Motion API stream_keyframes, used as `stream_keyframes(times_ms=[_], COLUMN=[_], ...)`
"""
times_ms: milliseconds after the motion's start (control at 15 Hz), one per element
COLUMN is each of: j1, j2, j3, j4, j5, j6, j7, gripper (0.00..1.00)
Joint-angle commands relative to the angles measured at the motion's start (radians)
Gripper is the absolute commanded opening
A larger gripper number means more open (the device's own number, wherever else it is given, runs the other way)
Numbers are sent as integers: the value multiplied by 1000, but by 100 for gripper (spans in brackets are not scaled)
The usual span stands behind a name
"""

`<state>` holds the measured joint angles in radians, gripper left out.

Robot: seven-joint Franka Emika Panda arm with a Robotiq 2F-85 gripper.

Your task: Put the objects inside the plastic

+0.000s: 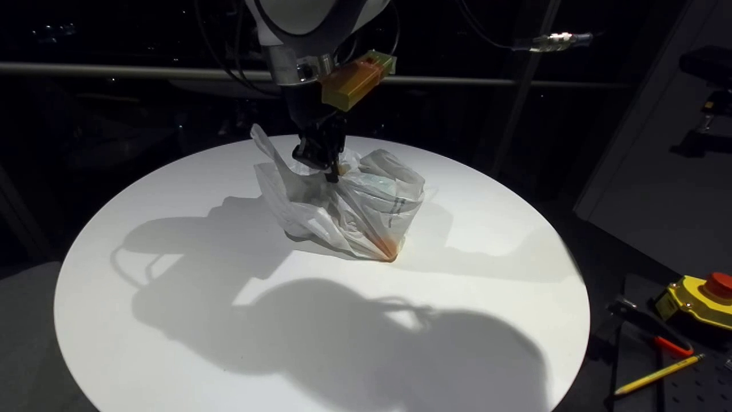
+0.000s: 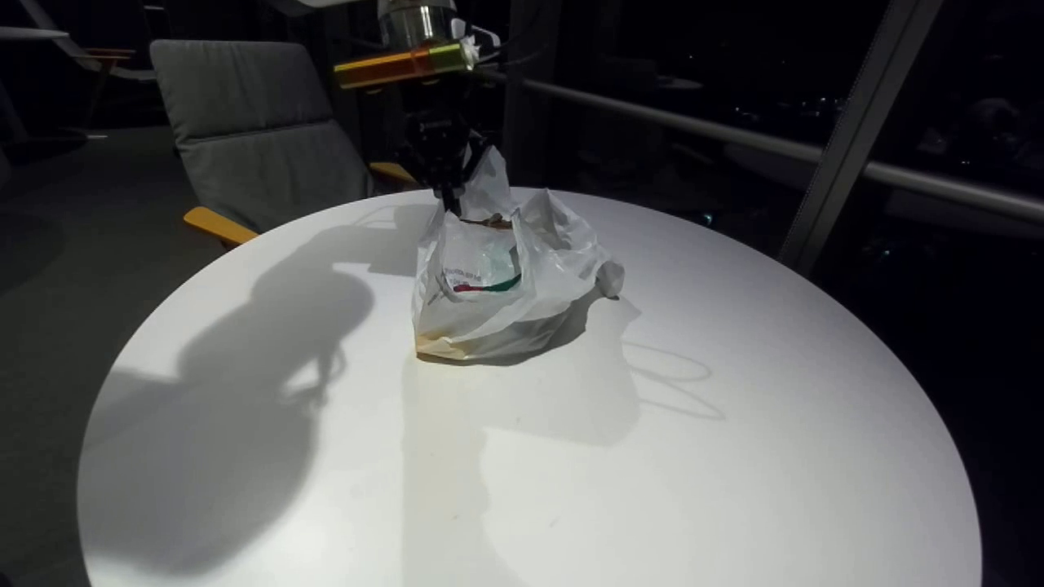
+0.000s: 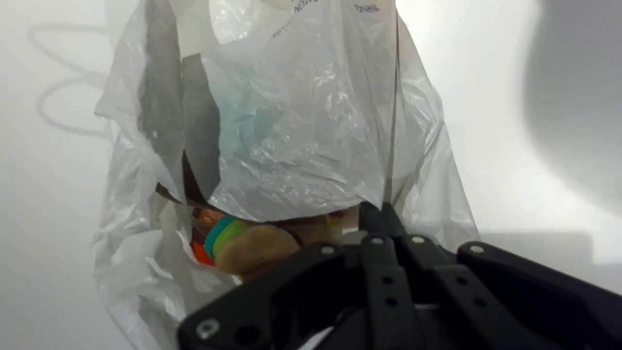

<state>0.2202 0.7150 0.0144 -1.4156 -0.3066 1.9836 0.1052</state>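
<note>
the round white table [image 1: 114,320] fills most of both exterior views; clock positions go by each view as it appears. in an exterior view a broad grey shadow [image 1: 320,337] lies across the table's 6 o'clock side. in an exterior view a grey armchair [image 2: 253,139] stands past the table's edge, between 10 and 11 o'clock. the robot arm [image 1: 303,17] comes down from 12 o'clock. the bag [image 1: 357,214], thin translucent white plastic, sits crumpled toward the table's 12 o'clock side in both exterior views, its mouth partly open. the black gripper [image 3: 378,210] reaches in from 5 o'clock in the wrist view; it is narrow, tips together, the bag's film pinched between them. an orange-and-yellow box [image 1: 354,80] is fixed to the arm above it. in the bag, a pale green shape [image 3: 252,121] shows blurred through the film at 10 o'clock from the fingertips. between 8 and 9 o'clock lies a tan plush [image 3: 257,248], partly covering a teal-and-green banded piece [image 3: 221,236]. at that piece's 8 o'clock shows a small red-orange piece [image 3: 200,253].
</note>
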Motion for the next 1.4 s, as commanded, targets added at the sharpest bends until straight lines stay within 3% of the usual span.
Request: stream_keyframes(times_ms=[0,467,733,800,933,1333], j1=[18,86,118,122,124,116], j2=[-130,-310,-345,-349,-354,-466], j3=[-24,-29,-22,-21,-19,-6], j4=[-115,-209,-241,-251,-268,-305], j5=[-13,-127,-227,-247,-276,-300], j6=[38,30,-12,-17,-28,-60], j7=[102,283,363,386,422,569], gripper=[0,0,0,26,32,78])
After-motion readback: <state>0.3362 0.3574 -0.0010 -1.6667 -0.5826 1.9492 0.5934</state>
